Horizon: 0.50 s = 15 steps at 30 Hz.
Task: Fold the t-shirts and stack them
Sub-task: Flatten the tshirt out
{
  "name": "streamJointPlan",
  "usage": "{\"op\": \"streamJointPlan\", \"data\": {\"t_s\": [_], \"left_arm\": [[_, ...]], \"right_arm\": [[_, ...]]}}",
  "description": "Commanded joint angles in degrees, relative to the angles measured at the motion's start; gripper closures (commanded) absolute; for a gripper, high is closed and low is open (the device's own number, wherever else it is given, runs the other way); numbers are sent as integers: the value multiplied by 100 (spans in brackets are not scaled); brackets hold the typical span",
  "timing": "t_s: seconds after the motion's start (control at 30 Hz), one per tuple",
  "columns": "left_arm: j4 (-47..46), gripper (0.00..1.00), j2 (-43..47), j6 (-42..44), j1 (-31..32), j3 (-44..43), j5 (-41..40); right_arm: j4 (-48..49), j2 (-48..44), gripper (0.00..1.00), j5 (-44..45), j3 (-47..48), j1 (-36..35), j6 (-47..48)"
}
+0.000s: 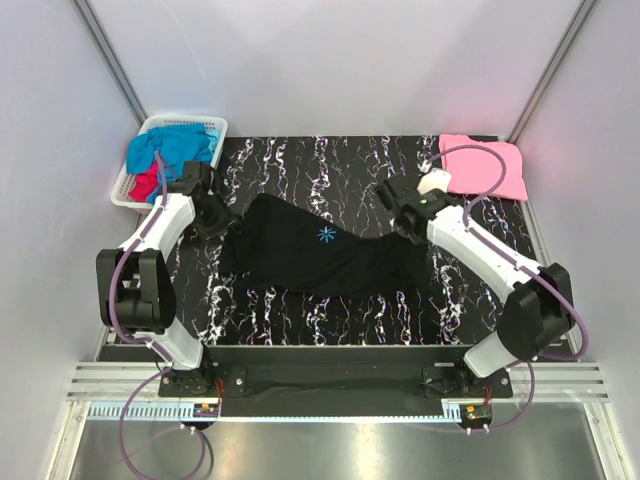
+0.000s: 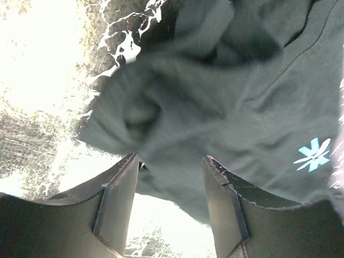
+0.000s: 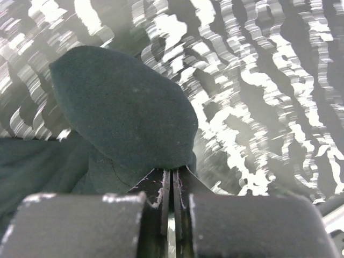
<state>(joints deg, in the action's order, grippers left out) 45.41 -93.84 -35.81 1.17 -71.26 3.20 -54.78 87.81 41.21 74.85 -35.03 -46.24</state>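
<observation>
Top external view: a black t-shirt (image 1: 320,255) lies crumpled and stretched across the middle of the dark marbled counter (image 1: 330,160), with a pale blue star mark (image 1: 326,235) facing up near its centre. The left tool (image 1: 212,215) is at the shirt's left end and the right tool (image 1: 392,205) at its right end. A pink t-shirt (image 1: 487,165) lies folded flat at the far right corner of the counter, well apart from the black one. At the far left corner a white basket (image 1: 150,125) holds a blue t-shirt (image 1: 180,145), with a red t-shirt (image 1: 145,185) beside it toward the near end.

Left wrist view: the 2 fingers (image 2: 118,199) stand apart, released, with the black cloth's rumpled edge just beyond their tips and bright counter showing between them. Right wrist view: the jaws are clenched on a rounded flap of the black t-shirt, which stands up from the pinch.
</observation>
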Motion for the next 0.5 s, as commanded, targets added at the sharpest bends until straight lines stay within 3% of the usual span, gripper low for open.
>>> {"op": "streamJointPlan", "data": {"t_s": [0.0, 0.17, 0.27, 0.33, 0.47], "left_arm": [[-94, 45, 270, 101, 6, 7, 216], [-94, 46, 261, 153, 41, -1, 295], [-85, 45, 288, 206, 94, 86, 313], [-85, 44, 401, 180, 103, 261, 121], [-163, 43, 630, 13, 112, 717, -30]], "right_arm": [[134, 147, 100, 607, 144, 678, 238], [592, 841, 100, 537, 337, 1401, 449], [557, 1352, 75, 388, 652, 1516, 624], [469, 1362, 64, 300, 689, 1507, 572], [512, 757, 55, 300, 444, 1507, 510]]}}
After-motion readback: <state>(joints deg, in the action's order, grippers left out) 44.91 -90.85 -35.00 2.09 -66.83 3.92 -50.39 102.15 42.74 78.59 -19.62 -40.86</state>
